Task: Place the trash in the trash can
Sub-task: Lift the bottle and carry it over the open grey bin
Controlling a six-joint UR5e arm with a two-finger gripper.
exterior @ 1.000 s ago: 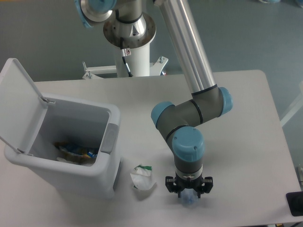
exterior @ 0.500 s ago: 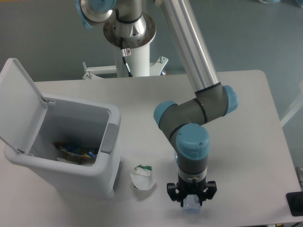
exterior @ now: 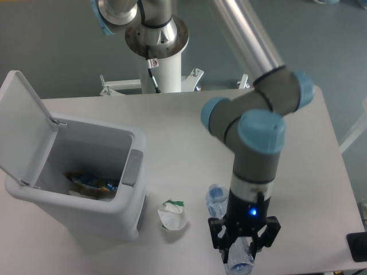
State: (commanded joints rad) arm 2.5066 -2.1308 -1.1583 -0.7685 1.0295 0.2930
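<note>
The crushed clear plastic bottle (exterior: 215, 199) is held up above the white table near the front edge. One end shows left of the arm and the other pokes out below the gripper. My gripper (exterior: 243, 247) points down over the bottle's middle with a finger on either side, holding it. The crumpled white wrapper (exterior: 173, 214) with a green mark lies on the table to the left, between the bottle and the trash can (exterior: 135, 172). The pale grey bin stands at the left with its lid (exterior: 23, 123) flipped up, and some rubbish lies inside.
The arm's white pedestal (exterior: 162, 69) stands at the table's back edge. A black object (exterior: 356, 246) sits at the front right corner. The table's front edge runs just below the gripper.
The arm's elbow and wrist have swung right and the wrist looks larger. The gripper has shifted a little right and toward the front edge, lifting the bottle. The wrapper and bin have not moved.
</note>
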